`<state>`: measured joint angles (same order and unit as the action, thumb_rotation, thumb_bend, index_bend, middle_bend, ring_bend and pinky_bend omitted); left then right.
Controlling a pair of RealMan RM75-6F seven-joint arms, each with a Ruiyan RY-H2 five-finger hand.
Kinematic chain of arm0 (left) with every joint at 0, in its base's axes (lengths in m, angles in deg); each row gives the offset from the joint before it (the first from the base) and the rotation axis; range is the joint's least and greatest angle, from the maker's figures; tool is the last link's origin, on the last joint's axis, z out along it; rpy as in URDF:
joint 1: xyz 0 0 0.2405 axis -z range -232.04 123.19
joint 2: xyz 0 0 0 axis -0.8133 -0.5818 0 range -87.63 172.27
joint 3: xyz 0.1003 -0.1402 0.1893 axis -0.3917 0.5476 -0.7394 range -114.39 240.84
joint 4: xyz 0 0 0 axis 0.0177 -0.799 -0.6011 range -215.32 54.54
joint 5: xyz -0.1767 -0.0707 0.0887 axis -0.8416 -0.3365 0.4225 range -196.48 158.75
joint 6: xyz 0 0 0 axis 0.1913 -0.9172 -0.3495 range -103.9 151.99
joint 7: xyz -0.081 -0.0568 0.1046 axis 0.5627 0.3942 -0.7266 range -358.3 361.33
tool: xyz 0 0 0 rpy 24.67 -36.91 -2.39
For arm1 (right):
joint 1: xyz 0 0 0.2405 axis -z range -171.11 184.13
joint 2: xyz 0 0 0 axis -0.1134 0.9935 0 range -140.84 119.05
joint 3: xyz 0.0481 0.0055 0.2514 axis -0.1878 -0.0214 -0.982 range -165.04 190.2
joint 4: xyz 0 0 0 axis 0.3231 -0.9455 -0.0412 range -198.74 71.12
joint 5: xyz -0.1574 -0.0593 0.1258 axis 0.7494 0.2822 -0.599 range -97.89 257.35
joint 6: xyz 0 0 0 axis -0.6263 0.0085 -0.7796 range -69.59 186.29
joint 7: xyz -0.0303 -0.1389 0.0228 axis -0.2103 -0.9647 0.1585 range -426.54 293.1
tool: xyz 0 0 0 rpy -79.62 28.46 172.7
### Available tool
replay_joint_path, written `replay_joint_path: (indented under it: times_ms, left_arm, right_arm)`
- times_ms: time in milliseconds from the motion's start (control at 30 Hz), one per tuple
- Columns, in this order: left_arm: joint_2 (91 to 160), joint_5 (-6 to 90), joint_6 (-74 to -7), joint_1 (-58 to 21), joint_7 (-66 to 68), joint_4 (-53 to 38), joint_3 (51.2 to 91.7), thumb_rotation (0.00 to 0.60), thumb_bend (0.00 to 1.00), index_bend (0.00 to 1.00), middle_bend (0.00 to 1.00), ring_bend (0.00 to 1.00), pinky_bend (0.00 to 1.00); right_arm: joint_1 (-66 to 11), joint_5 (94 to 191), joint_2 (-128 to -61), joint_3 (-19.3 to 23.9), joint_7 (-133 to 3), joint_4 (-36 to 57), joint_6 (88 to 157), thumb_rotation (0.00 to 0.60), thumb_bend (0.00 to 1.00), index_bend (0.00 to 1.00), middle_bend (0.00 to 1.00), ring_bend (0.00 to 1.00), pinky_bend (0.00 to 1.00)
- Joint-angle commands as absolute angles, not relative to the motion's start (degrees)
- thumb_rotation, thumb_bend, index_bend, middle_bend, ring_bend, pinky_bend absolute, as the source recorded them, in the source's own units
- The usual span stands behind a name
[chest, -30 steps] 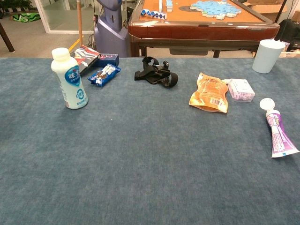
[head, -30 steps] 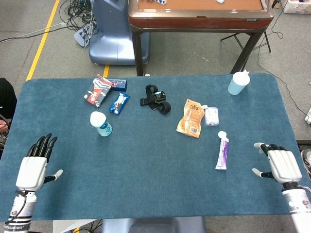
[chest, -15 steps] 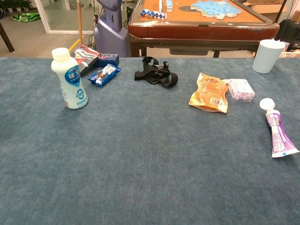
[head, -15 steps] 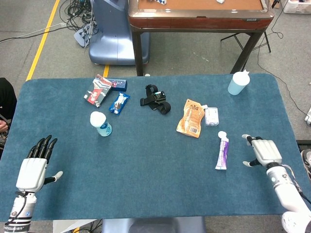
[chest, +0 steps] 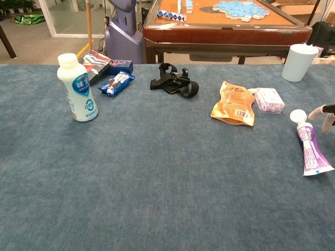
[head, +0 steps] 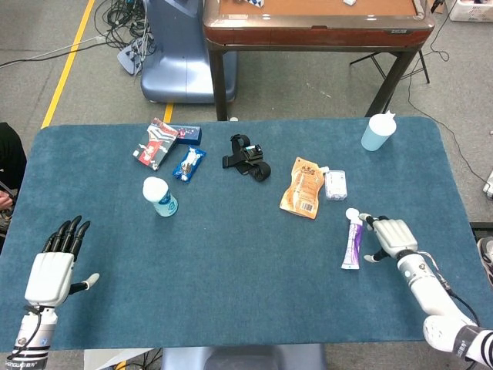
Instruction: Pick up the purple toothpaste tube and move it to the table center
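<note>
The purple toothpaste tube [head: 353,241] [chest: 311,148] lies flat on the blue table, white cap pointing away from me, to the right of the middle. My right hand [head: 390,237] is just to the right of it, fingers apart and reaching toward the cap end, holding nothing. In the chest view only its fingertips [chest: 323,113] show at the right edge beside the cap. My left hand [head: 55,263] rests open near the front left corner, far from the tube.
An orange pouch [head: 303,187] and a small white packet [head: 335,185] lie just behind the tube. A milk bottle [head: 159,196], snack packs [head: 189,163], a black strap [head: 246,156] and a pale blue cup [head: 377,132] sit further back.
My right hand has moved left and away from me, from the front right edge up to the tube's right side. The left hand and the tube have stayed put.
</note>
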<state>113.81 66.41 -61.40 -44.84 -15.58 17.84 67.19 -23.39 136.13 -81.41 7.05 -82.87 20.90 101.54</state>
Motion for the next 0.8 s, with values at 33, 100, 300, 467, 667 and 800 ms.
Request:
replay_joint_path:
  times_ms: [33, 100, 300, 467, 667, 800]
  left_arm:
    - [113.74, 66.60, -61.60, -44.96, -15.54, 18.00, 67.14, 0.600, 0.07, 0.00, 0.00, 0.00, 0.14]
    - [113.66, 66.66, -61.62, -45.02, -15.57, 18.16, 67.08, 0.600, 0.07, 0.00, 0.00, 0.00, 0.14]
    - [113.24, 67.04, -61.96, -45.22, -16.01, 19.13, 66.99, 0.600, 0.07, 0.00, 0.00, 0.00, 0.14]
    - [113.02, 67.26, -62.25, -45.47, -16.72, 20.04, 66.84, 0.600, 0.07, 0.00, 0.00, 0.00, 0.14]
    - [112.49, 67.46, -62.62, -45.71, -17.64, 21.24, 66.86, 0.600, 0.07, 0.00, 0.00, 0.00, 0.14]
    - [112.02, 67.68, -62.86, -45.97, -18.21, 22.05, 66.70, 0.600, 0.07, 0.00, 0.00, 0.00, 0.14]
  right_arm:
    - [-23.95, 136.82, -82.09, 7.45, -82.32, 20.07, 100.99, 0.600, 0.10, 0.12, 0.30, 0.18, 0.31]
    - [-24.22, 137.56, -82.38, 7.54, -81.67, 19.78, 100.77, 0.600, 0.10, 0.11, 0.29, 0.17, 0.31]
    - [-24.67, 140.81, -82.42, 7.38, -77.72, 19.57, 100.11, 0.600, 0.10, 0.07, 0.26, 0.13, 0.26]
    - [-25.12, 144.25, -82.22, 7.42, -73.33, 18.98, 98.94, 0.600, 0.10, 0.06, 0.25, 0.12, 0.23]
    - [-26.38, 147.94, -82.37, 7.13, -66.57, 18.48, 95.91, 0.600, 0.10, 0.03, 0.24, 0.11, 0.20]
    - [-26.89, 151.66, -82.77, 7.23, -62.83, 18.68, 95.80, 0.600, 0.11, 0.03, 0.23, 0.11, 0.20]
